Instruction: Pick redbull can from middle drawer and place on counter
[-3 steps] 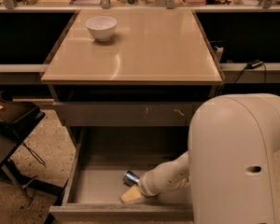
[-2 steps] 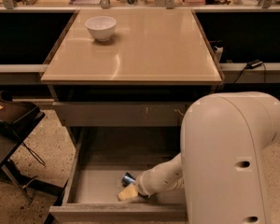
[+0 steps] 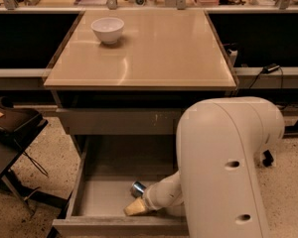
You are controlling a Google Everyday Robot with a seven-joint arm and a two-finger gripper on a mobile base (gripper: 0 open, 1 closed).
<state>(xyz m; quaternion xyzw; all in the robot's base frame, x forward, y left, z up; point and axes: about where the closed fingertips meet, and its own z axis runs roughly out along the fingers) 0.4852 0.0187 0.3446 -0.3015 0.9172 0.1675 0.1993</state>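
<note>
— Silver end of the redbull can (image 3: 137, 188) shows against the grey floor of the middle drawer (image 3: 105, 198). The can lies on its side, near the front.
— So it isn't on the counter (image 3: 159, 48) yet?
— No, only a white bowl (image 3: 108, 29) stands there, at the far-left corner. The drawer is pulled open. Lifting and placing are left, I'd judge.
— And the gripper (image 3: 138, 205)?
— Down inside the drawer, right against the can, its tan end just in front of it. Whether it has closed on the can, I cannot tell.
— The arm (image 3: 161, 195)?
— It reaches in low from the right, below its big white housing.
</note>
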